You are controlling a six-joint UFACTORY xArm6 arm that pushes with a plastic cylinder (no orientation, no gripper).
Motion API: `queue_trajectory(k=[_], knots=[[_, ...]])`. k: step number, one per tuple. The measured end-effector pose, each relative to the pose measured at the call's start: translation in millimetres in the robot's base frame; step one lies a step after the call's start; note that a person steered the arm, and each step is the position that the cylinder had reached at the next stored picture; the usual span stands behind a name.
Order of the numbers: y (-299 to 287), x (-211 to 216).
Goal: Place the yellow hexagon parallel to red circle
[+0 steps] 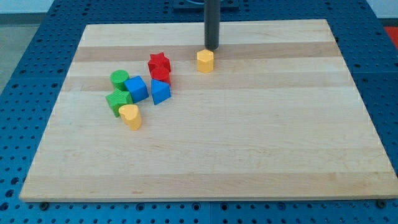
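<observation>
The yellow hexagon [205,61] sits on the wooden board [249,137] near the view's top, middle. My tip [212,48] stands just above and slightly right of it, close to touching its far side. The red circle [161,76] lies to the hexagon's left, touching a red star [159,62] that sits just above it in the view. Both red blocks belong to a cluster on the left of the board.
The cluster also holds a green circle [119,78], a blue cube [136,88], a blue triangular block [160,92], a green block [118,101] and a yellow heart [130,116]. Blue perforated table surrounds the board.
</observation>
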State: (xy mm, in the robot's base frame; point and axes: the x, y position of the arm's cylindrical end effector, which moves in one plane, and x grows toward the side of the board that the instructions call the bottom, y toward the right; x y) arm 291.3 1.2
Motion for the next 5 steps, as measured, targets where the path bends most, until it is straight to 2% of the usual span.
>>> queue_trajectory(k=[1,2,4,5], knots=[[-2,18],[-10,69],[-4,57],[52,79]])
